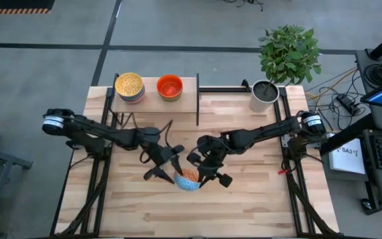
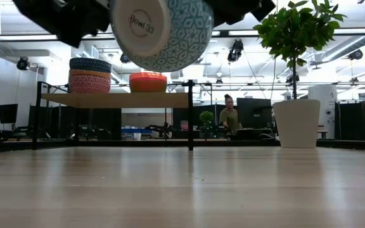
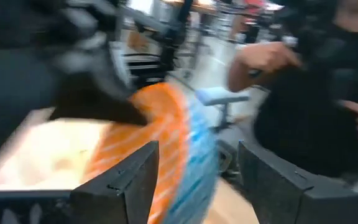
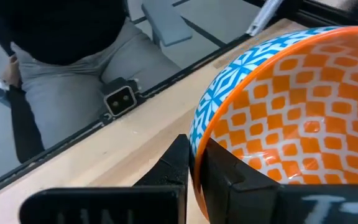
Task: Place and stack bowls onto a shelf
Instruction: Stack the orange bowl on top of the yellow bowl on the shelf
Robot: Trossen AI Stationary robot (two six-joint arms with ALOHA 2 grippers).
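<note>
Blue-white patterned bowl (image 1: 189, 179), orange inside, hangs above the middle of the table (image 1: 257, 206), toward its front edge, clear of the wood; from table height its pale base and blue outside (image 2: 163, 31) show high up, tilted toward the camera. The right gripper (image 1: 205, 174) is clamped on the bowl's rim, one finger (image 4: 241, 180) inside against the orange pattern and the other outside on the blue wall. The left gripper (image 1: 166, 166) sits just beside the bowl on its other side, fingers half open, the bowl's edge (image 3: 185, 155) lying between them; whether they touch it cannot be told.

At the table's back left corner stands the shelf (image 1: 188, 89). On its board rests a stack of bowls (image 1: 129, 87) with a speckled yellow one on top, near the shelf's left end, and a red-orange bowl (image 1: 170, 86) just beside it toward the middle. A white pot with a leafy plant (image 1: 265, 93) stands near the table's back right corner. A person (image 2: 229, 115) sits in the room beyond.
</note>
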